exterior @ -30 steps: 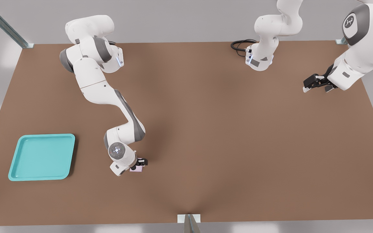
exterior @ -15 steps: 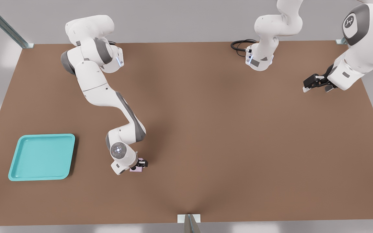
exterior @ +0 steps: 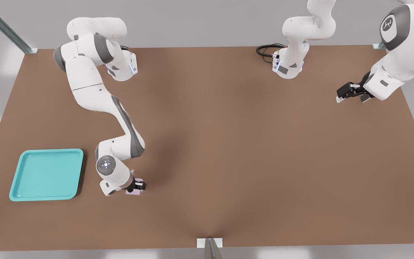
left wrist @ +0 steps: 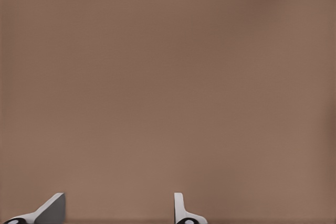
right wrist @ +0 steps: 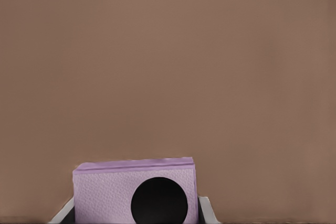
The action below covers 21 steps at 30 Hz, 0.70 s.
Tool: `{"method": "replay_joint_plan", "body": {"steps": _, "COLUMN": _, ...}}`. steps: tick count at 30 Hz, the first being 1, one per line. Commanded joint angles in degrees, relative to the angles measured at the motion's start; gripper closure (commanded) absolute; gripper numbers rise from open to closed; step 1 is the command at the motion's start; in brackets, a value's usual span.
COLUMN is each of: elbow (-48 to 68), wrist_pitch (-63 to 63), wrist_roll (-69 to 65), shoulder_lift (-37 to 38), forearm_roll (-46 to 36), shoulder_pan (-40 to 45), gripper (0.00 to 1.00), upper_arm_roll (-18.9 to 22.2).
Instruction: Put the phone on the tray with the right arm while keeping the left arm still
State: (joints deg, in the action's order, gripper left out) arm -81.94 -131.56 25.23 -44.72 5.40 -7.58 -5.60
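The pale pink phone, one black lens visible, sits clamped in the right arm's pincer near the table's front edge. The turquoise tray, raised-rimmed, lies flat by the front-left corner, apart from it.

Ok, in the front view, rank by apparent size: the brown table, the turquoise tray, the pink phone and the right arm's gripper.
1. Brown table.
2. Turquoise plastic tray.
3. Pale pink phone and black gripper holding it: both tiny, partly hidden; unranked.

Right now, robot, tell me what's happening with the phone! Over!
Gripper shut on phone, just right of tray in front view. Phone not on tray yet. Bare table between them, nothing blocking.
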Motion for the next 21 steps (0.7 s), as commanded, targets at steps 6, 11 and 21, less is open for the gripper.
{"method": "replay_joint_plan", "body": {"steps": 6, "elbow": -14.48, "wrist_pitch": 2.54, "wrist_roll": -31.55, "shoulder_lift": 12.29, "forearm_roll": 0.32, "shoulder_pan": 20.32, "gripper": 0.25, "upper_arm_roll": -0.91}}
{"method": "replay_joint_plan", "body": {"steps": 11, "elbow": -13.51, "wrist_pitch": 1.40, "wrist_roll": -48.08, "shoulder_lift": 8.86, "forearm_roll": -0.04, "shoulder_pan": 33.42, "gripper": 0.25, "upper_arm_roll": -1.70}}
{"method": "replay_joint_plan", "body": {"steps": 21, "elbow": 6.06, "wrist_pitch": 27.99, "wrist_roll": -43.97, "shoulder_lift": 17.21, "forearm_roll": 0.23, "shoulder_pan": 33.16, "gripper": 0.00, "upper_arm_roll": -11.26}}
